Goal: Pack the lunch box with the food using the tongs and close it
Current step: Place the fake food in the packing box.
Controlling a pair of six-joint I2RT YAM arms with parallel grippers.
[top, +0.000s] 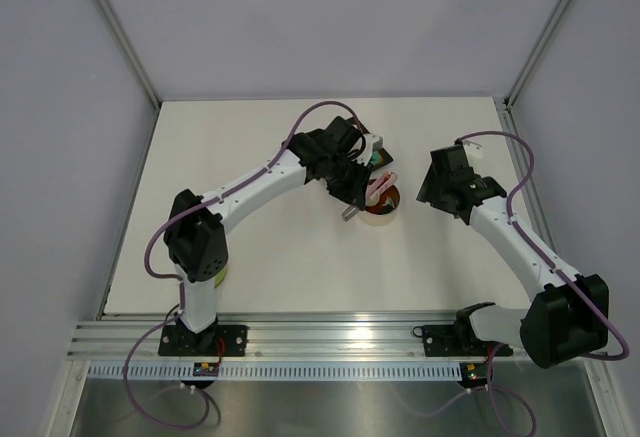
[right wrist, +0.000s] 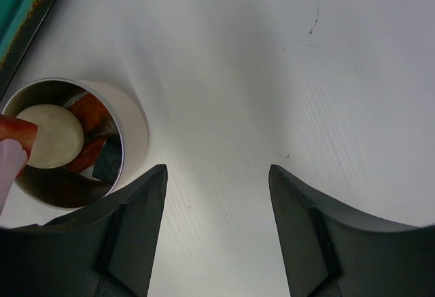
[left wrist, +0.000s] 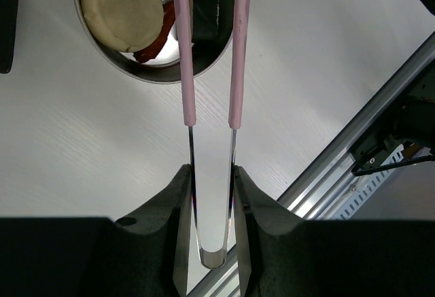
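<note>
The lunch box (left wrist: 153,66) is a round steel tin standing open on the white table, also seen in the top view (top: 381,215) and the right wrist view (right wrist: 132,130). Inside it lies food: a beige round piece (left wrist: 122,8), red-orange bits (left wrist: 153,49) and a dark block (left wrist: 204,15). My left gripper (left wrist: 212,175) is shut on the tongs (left wrist: 234,59), whose two pink arms reach over the tin. A red-orange piece (right wrist: 17,130) sits at the tong tip by the tin's rim. My right gripper (right wrist: 216,175) stands open and holds nothing, just right of the tin.
A teal tray with a dark rim (right wrist: 20,1) lies just behind the tin, partly hidden under the left arm in the top view (top: 379,160). An aluminium rail (left wrist: 367,134) runs along the table's near edge. Grey walls enclose the table.
</note>
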